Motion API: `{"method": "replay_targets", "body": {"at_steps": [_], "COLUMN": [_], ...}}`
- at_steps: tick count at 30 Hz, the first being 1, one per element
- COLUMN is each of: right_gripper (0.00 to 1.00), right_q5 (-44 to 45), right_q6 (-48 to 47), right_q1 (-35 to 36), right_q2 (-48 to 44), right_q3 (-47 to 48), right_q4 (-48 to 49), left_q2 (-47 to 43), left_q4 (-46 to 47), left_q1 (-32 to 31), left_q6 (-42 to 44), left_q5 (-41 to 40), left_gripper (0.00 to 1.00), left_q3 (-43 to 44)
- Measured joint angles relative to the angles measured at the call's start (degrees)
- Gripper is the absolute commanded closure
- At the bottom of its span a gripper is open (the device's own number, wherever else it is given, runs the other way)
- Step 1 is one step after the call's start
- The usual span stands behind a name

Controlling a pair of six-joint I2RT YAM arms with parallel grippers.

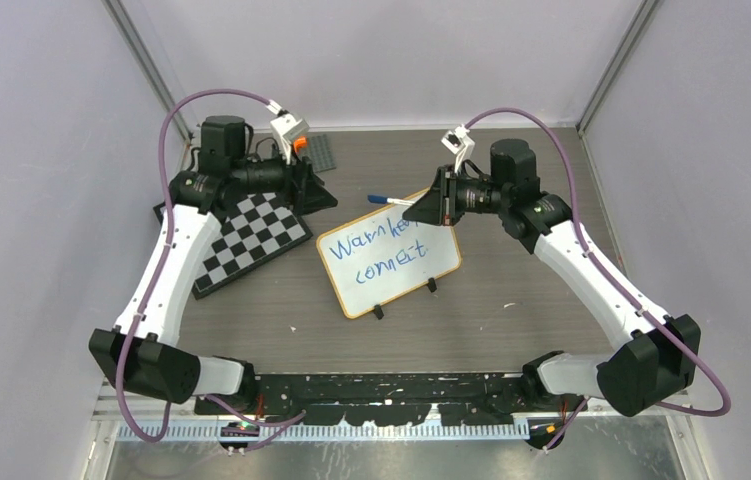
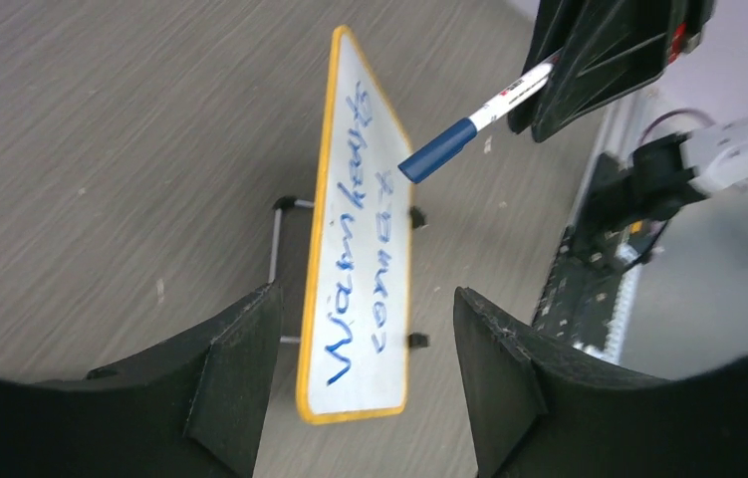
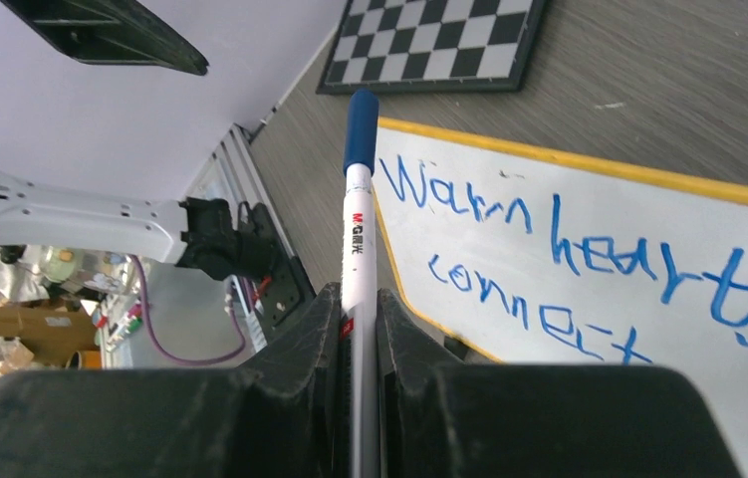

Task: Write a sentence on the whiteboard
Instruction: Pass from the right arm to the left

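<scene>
The whiteboard (image 1: 391,288) stands tilted on its black feet mid-table, with a yellow rim. The sentence (image 1: 383,255) is in blue script, two lines, "Warm hearts" over "connect" (image 3: 549,239). My right gripper (image 1: 413,210) hovers over the board's far right corner, shut on a white marker (image 1: 388,200) whose blue cap (image 3: 361,129) is on and points left. My left gripper (image 1: 323,195) hangs at the back left, apart from the board, open with nothing between its fingers. In the left wrist view the whiteboard (image 2: 370,388) shows far below the spread jaws of the left gripper (image 2: 365,294).
A black-and-white checkered board (image 1: 251,240) lies left of the whiteboard, under the left arm. A grey studded plate (image 1: 319,150) sits at the back edge. Grey walls close in the table on three sides.
</scene>
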Motion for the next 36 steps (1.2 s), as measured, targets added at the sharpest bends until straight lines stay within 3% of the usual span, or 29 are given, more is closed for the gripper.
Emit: {"method": "replay_targets", "body": {"at_steps": [4,12,22,30,36], "right_gripper": [1.00,1.00,1.00,1.00,1.00], "right_q5": [-1.7,-6.3,-10.1,-11.0,-11.5], "right_q6": [3.8,11.0,16.1,17.1,17.3], "right_q1": [0.0,0.0,2.0,2.8,3.1], "right_q2": [0.0,0.0,0.0,0.0,0.0], "right_q3": [0.0,0.0,-0.1,-0.1,-0.1], "right_q4": [4.0,9.1,12.9,13.6,13.8], "left_q2": [0.0,0.1,0.2,0.3,0.6], "left_q4": [6.1,8.2,17.9,20.5,21.3], "left_q1": [2.7,3.0,1.3,-1.9,-3.5], "left_q6": [-6.1,-6.8,-16.8,-20.0,-20.9], "left_q5": [8.0,18.1,22.4,23.0,23.4], "left_gripper": [0.33,0.32,0.34,0.45,0.66], "left_q3": [-2.6,-2.6,-6.6,-6.9,-6.9]}}
